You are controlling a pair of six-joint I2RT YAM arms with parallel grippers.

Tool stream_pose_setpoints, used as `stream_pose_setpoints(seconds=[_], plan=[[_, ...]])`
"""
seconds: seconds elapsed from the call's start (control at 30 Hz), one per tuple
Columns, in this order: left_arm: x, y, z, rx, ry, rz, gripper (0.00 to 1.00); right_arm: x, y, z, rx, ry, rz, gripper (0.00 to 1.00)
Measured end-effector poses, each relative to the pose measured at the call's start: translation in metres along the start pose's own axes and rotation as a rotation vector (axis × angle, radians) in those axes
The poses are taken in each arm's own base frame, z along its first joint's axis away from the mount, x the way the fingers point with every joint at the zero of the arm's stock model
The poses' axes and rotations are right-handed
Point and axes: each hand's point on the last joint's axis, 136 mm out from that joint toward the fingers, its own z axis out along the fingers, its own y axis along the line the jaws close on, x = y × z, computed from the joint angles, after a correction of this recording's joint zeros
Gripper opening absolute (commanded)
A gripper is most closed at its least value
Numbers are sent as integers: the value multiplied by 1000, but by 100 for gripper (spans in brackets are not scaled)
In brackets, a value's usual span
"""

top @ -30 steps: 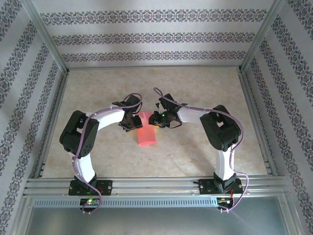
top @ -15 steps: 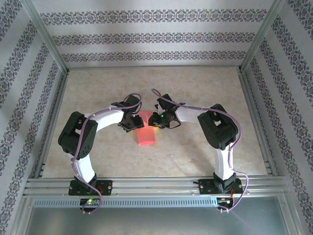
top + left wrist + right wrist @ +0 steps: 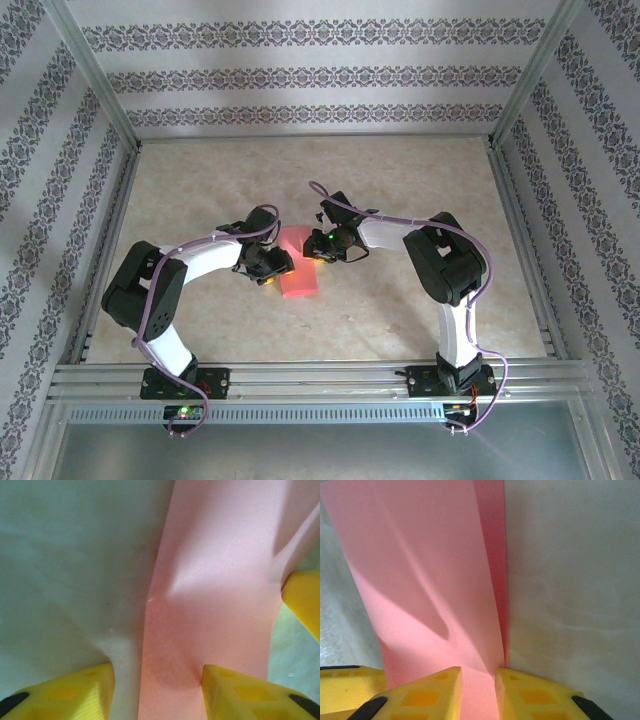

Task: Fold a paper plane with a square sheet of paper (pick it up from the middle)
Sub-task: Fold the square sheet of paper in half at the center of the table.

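The folded pink sheet of paper [image 3: 301, 281] sits on the tabletop [image 3: 400, 180] between the two arms. The right gripper [image 3: 478, 674] pinches one edge between narrow fingers. The left gripper [image 3: 156, 675] has its fingers apart, straddling the opposite edge.

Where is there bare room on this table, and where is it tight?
Tight: the middle, where the left gripper and right gripper meet over the paper. Free: the far half of the table up to the back wall; the near strip between the left arm and right arm, this side of the paper; a margin right of the right arm.
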Motion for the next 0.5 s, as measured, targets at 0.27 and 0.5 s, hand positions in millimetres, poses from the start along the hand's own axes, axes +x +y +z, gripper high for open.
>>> stream_pose_setpoints(seconds=[0.27, 0.5], plan=[[-1, 3, 1, -13, -5, -24, 44, 0, 2, 0, -12, 3, 3, 29], [-1, 5, 4, -60, -8, -45, 41, -9, 9, -9, -55, -18, 8, 31]])
